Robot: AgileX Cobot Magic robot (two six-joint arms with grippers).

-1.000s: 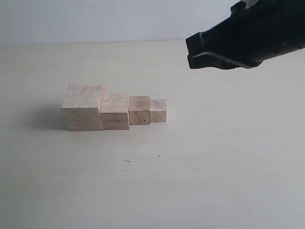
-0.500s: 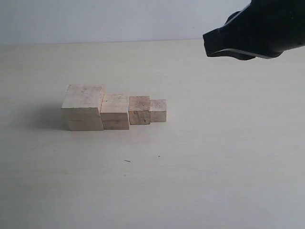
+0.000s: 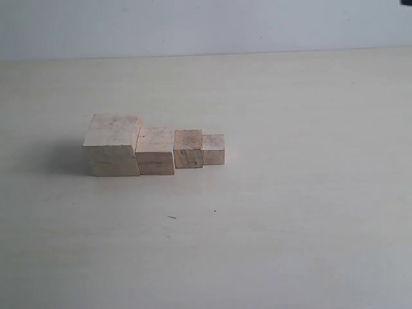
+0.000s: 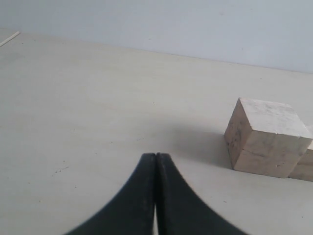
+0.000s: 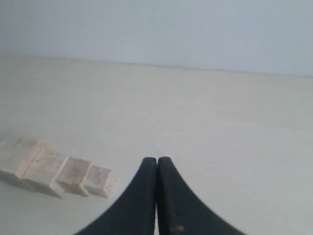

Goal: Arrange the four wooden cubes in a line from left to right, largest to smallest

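Okay, on the exterior view I've got all four wooden cubes sitting on the bench [image 3: 290, 193] in one row, left of centre. Far left is the largest cube [image 3: 112, 145]. Hard against its right side is the second cube [image 3: 155, 150], then the third cube [image 3: 188, 149], then the smallest cube [image 3: 214, 149] closing out the right end. Each one touches its neighbour, I can't see a gap anywhere. They step down in height from left to right like a little staircase. Their front faces aren't flush: the two smaller ones sit slightly back from the front line of the two bigger ones.

Switching to the left wrist view: the left end effector [image 4: 155, 157] is closed, its two black fingers pressed together with nothing between them. It sits over bare bench. The largest cube [image 4: 264, 137] is off to one side of it and well apart, with a corner of the second cube just showing at the picture's edge.

Right wrist view now: the right end effector [image 5: 157, 160] is closed too, fingers tip to tip and holding nothing. From here I see the whole row of four, a bit soft in focus, lying apart from the fingertips with the smallest cube [image 5: 99, 180] nearest to them. A pale wall [image 5: 195, 29] runs behind the bench's far edge.
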